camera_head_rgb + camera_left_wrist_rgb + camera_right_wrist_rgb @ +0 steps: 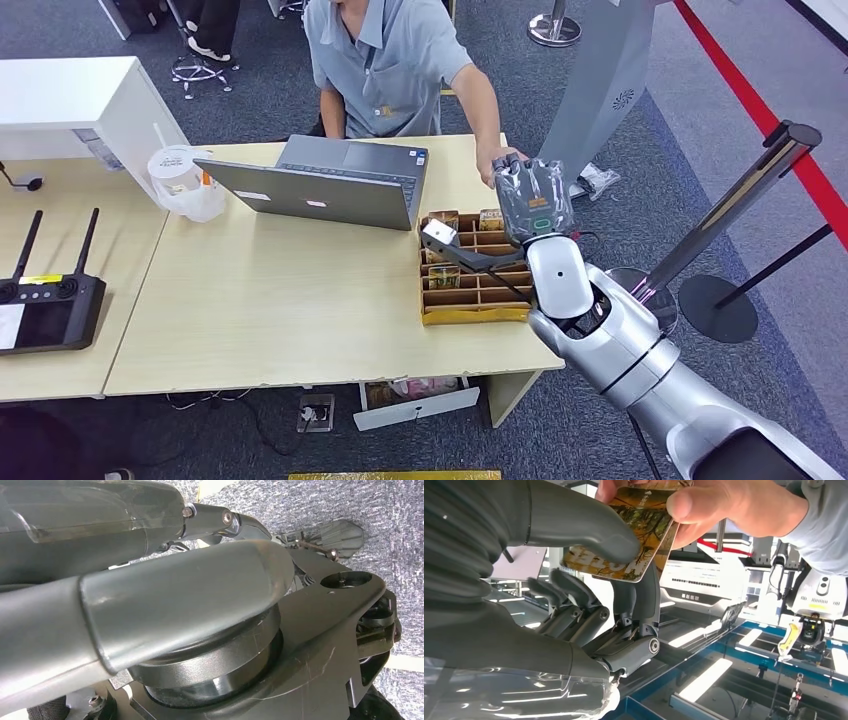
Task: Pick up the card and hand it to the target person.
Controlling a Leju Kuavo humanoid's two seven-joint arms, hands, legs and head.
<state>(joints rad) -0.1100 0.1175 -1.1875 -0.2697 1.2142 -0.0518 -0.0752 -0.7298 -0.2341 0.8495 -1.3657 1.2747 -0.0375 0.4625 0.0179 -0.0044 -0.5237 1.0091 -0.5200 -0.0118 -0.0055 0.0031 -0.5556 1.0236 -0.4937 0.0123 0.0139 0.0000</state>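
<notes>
- In the head view the right hand is raised at the far right edge of the desk, back of the hand toward the camera, and the person's hand meets it from behind; the card cannot be made out from there.
- The right wrist view shows the card plainly: brown and green, printed with trees and pale lettering, pinched between the right hand's thick grey thumb and a dark finger behind it.
- In that same view the person's thumb and fingers grip the card's other end, so both hands hold it at once.
- The remaining fingers of the right hand are curled in loosely beside the card, touching nothing.
- The head view alone gives the setting: a seated person in a grey shirt behind an open laptop, a brown divided card box on the desk just below the raised hand, a white plastic bag left of the laptop, and a black controller with antennas on the neighbouring desk.
- The left wrist view shows the left hand close up, grey thumb across dark metal parts over grey carpet; whether its fingers are spread or closed I cannot tell.
</notes>
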